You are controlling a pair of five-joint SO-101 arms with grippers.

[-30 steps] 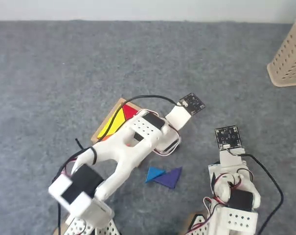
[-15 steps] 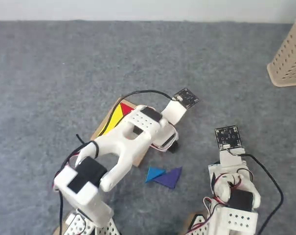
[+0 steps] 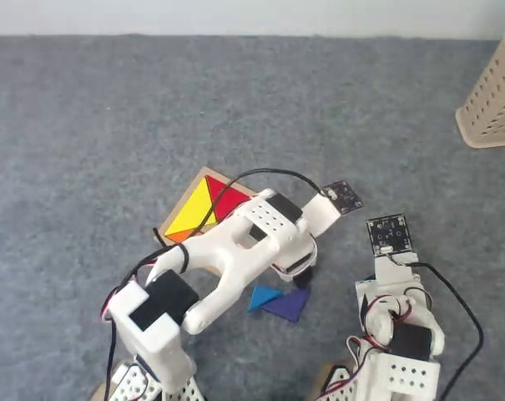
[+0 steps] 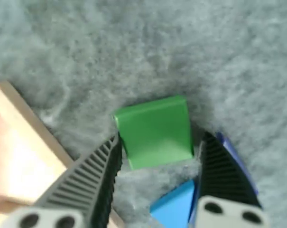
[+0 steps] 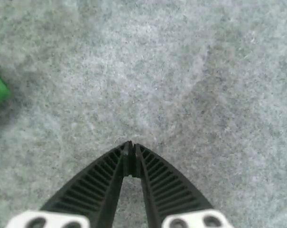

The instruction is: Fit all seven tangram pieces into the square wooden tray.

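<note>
Right gripper (image 5: pixel 130 145): closed, empty, apart from tray (image 4: pixel 20 142).
Left gripper (image 4: pixel 160 142): spread wide, straddling green square (image 4: pixel 155 130) just beside tray, nothing clamped.
Risk: closing may catch the adjacent blue triangle (image 4: pixel 174 206) or twist the square.

A grey, short-piled, carpet-like covering (image 3: pixel 102 117) spreads over the whole table from near to far, its nap mottled in lighter and darker patches. Along the far edge runs a pale, plain strip of wall (image 3: pixel 235 15), meeting the grey in a straight line. At the far right stands a beige plastic basket pierced with rows of small holes (image 3: pixel 494 96). The light is soft and even, casting only faint shadows.
</note>
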